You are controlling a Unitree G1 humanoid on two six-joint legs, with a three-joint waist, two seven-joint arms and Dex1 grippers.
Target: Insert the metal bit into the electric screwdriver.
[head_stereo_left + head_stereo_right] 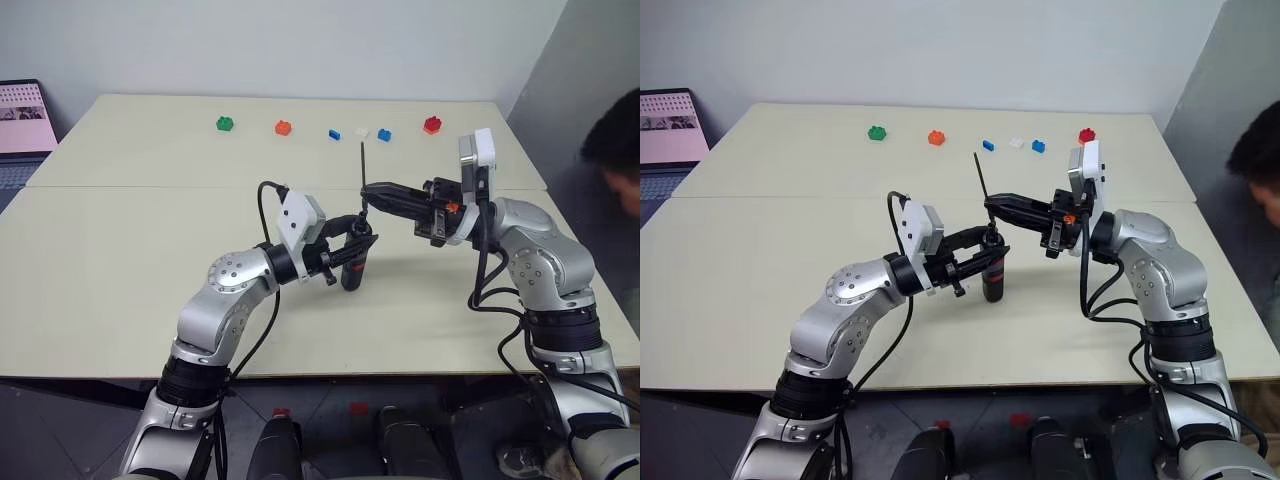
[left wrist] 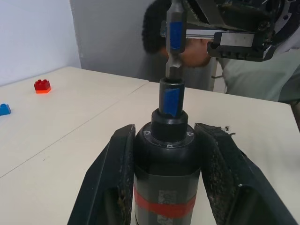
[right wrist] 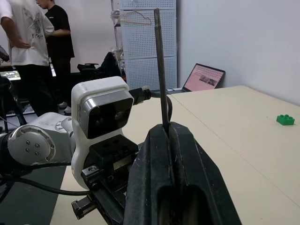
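Beige table (image 1: 120, 250), metal bit (image 1: 362, 165) above electric screwdriver (image 1: 353, 268)

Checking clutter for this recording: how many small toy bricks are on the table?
6, in a row along the far side of the table: green brick, orange brick, blue brick, white brick, second blue brick, red brick. The arms could hide more.

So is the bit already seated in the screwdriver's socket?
No: the left wrist view shows the metal bit with its lower end just inside the electric screwdriver socket, not yet pushed fully in.
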